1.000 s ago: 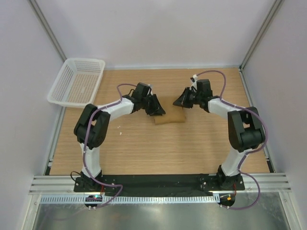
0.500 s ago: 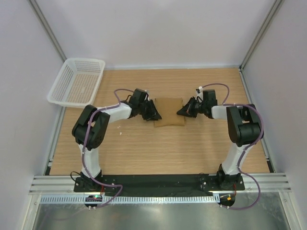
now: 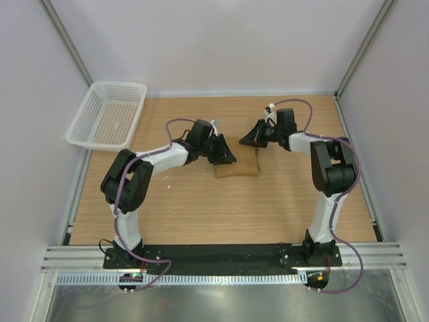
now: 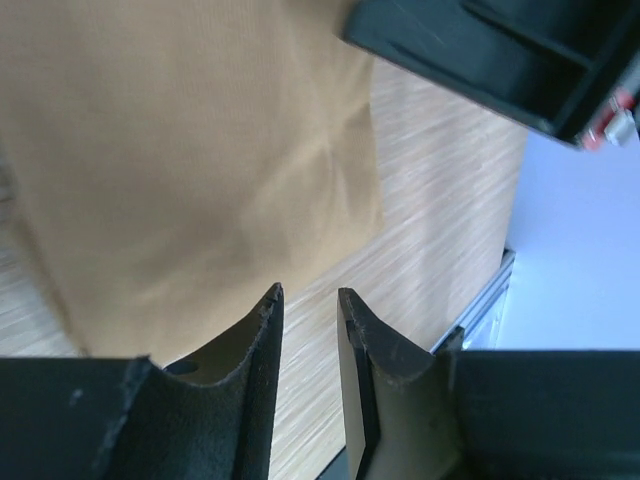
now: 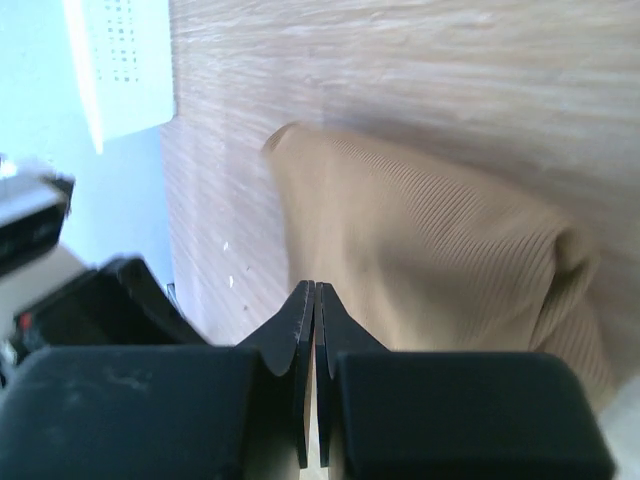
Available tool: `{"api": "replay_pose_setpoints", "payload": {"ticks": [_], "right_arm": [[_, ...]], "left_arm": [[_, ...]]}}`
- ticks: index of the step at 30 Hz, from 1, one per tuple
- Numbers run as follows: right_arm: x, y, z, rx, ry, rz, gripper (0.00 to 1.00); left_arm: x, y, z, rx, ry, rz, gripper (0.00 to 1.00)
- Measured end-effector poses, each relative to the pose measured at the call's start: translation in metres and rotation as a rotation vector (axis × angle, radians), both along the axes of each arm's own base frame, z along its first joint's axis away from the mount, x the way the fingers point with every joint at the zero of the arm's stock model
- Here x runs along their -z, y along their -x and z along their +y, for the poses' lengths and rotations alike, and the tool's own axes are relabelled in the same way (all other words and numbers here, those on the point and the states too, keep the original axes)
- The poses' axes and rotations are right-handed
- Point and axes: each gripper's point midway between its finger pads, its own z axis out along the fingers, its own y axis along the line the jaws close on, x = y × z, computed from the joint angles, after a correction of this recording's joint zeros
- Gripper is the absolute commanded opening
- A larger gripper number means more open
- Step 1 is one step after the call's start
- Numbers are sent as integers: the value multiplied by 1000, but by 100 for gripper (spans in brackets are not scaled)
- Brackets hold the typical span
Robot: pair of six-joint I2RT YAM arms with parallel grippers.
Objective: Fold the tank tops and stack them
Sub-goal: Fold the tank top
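Folded tan-brown soft-cloth tank top [image 3: 240, 166] on wooden tabletop [image 3: 201, 208]. Left hand [image 3: 228, 158] slightly apart, empty, over left edge; right hand [image 3: 246, 141] together, empty.

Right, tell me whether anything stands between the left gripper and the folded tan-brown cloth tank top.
Nothing visible does. The left gripper, jaws slightly open, sits at the edge of the folded tan-brown cloth tank top, with only wooden table beside it. The right gripper is over the opposite side, not in between.
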Motion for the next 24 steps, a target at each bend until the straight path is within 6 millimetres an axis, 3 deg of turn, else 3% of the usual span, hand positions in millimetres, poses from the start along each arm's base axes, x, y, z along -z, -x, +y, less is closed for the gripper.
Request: {"api": "replay_pose_setpoints", "payload": {"ticks": [4,9,15,18,21,24], "right_arm": [[25,-16,6,4,-18,55,6],[58,-25,8,18,-28,121,5],[61,-28,11,7,-58,128,8],[58,-28,9,15,-38,119,13],[47,-26,2,39,13,91,25],[18,-17,-6,60,50,29,51]], "left_arm": [[14,7,-19,35,40,29,28],[46,12,-33,46,63,97,27],[47,12,-36,43,96,98,29],[39,14,-31,41,74,77,35],[17,20,-17,32,29,34,41],[-17,25,-2,19,10,-49,50]]}}
